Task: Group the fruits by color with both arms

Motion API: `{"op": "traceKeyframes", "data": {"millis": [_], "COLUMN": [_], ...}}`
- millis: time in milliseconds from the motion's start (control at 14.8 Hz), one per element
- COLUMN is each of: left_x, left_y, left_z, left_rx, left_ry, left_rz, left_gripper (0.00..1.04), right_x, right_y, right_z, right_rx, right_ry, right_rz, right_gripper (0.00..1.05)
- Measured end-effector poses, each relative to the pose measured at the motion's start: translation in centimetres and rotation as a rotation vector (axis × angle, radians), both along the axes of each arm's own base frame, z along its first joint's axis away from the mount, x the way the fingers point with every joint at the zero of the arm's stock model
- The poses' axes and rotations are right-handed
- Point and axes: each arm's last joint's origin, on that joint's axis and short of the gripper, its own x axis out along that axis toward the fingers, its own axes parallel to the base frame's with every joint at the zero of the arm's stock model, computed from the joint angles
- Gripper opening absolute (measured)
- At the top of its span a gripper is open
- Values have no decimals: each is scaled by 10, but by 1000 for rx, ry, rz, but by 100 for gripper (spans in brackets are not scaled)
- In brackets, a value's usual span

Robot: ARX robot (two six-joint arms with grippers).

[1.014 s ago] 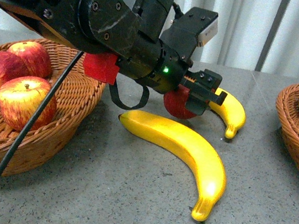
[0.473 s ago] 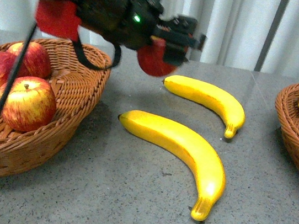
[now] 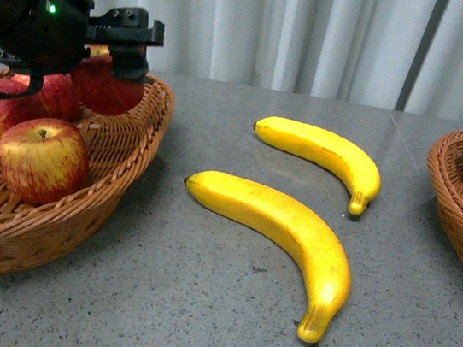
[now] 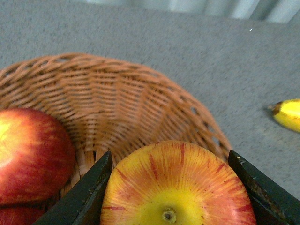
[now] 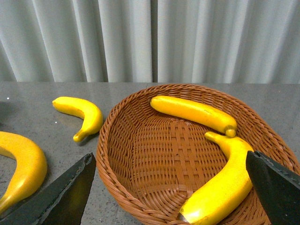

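The left gripper (image 3: 124,46), clamping an apple (image 4: 178,187), has swung from mid-table and is hovering over the nine-o'clock basket (image 3: 148,123). Two bananas (image 3: 280,228) are lying unsorted at centre; the right gripper (image 5: 171,187) is waiting, spread wide, above the three-o'clock basket (image 5: 173,145).

Front view low over table (image 3: 195,307), left wrist close above apple basket (image 4: 140,98), right wrist facing banana basket (image 5: 140,154), both shared

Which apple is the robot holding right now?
The yellow-streaked apple clamped in the left gripper, over the basket; the other apples lie loose in it.
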Motion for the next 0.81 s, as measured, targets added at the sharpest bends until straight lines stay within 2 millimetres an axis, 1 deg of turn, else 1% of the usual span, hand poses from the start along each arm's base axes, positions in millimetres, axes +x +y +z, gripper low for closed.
{"op": "traceKeyframes", "data": {"millis": [68,135,203,270,405,473,541,608,676,743,811], "left_x": [3,3,-2,-8,-28,-43,-65,-84,-107,-134,-148], "left_y": [2,1,0,0,0,-2,-2,-3,-4,-4,-4], "left_z": [-17,-16,-1,9,35,46,56,62,66,65,62], "left_rx": [23,13,-10,-15,-22,-16,-14,-12,-5,-10,-12], "left_ry": [64,53,-12,-48,-159,-212,-278,-323,-380,-416,-435], "left_rz": [27,23,-1,-4,-10,-8,-17,-21,-24,-21,-19], "left_gripper": [66,93,97,98,98,98,98,98,98,98,98], "right_x": [0,0,0,0,0,0,0,0,0,0,0], "right_y": [0,0,0,0,0,0,0,0,0,0,0], "right_z": [0,0,0,0,0,0,0,0,0,0,0], "right_rx": [0,0,0,0,0,0,0,0,0,0,0], "right_ry": [0,0,0,0,0,0,0,0,0,0,0], "right_rz": [0,0,0,0,0,0,0,0,0,0,0], "right_gripper": [98,98,98,98,98,98,98,98,98,98,98]}}
